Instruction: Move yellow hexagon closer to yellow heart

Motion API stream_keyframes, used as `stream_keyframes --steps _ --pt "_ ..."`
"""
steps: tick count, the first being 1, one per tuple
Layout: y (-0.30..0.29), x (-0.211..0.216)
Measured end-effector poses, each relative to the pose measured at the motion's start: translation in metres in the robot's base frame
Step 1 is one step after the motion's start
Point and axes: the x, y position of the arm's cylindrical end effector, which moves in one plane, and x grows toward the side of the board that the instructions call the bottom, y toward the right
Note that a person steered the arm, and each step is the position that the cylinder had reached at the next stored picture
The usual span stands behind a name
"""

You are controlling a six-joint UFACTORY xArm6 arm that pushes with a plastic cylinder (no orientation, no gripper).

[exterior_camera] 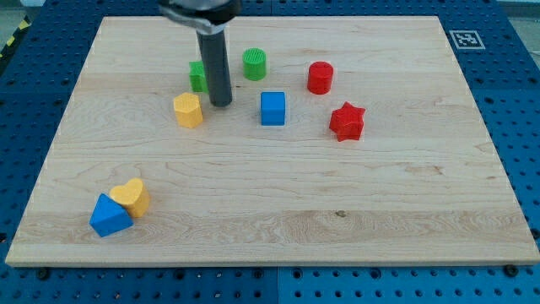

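While the yellow hexagon (pixel 188 110) is still sitting well apart from the yellow heart (pixel 132 196), which is touching the blue triangle (pixel 110 216), my tip (pixel 221 104), a bare rod with no jaws, is standing just beside the hexagon's right; the pushing is mostly left to do.

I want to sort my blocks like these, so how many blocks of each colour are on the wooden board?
Yellow: 2, the yellow hexagon and the yellow heart
Green: 2, the green block partly behind the rod and the green cylinder
Blue: 2, the blue cube and the blue triangle
Red: 2, the red cylinder and the red star
Total: 8
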Motion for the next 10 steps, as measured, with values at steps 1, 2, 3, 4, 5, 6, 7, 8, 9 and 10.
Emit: stream_keyframes --steps 1,2,3,4,5,6,7,8,9,10 --pt "-0.014 -0.013" --pt "-0.051 -0.013" --pt "-0.061 -0.003" --pt "-0.052 0.0" --pt "-0.042 0.005" --pt "-0.042 0.03" --pt "-0.047 0.056" --pt "-0.048 0.086" --pt "-0.048 0.114" --pt "-0.048 0.125"
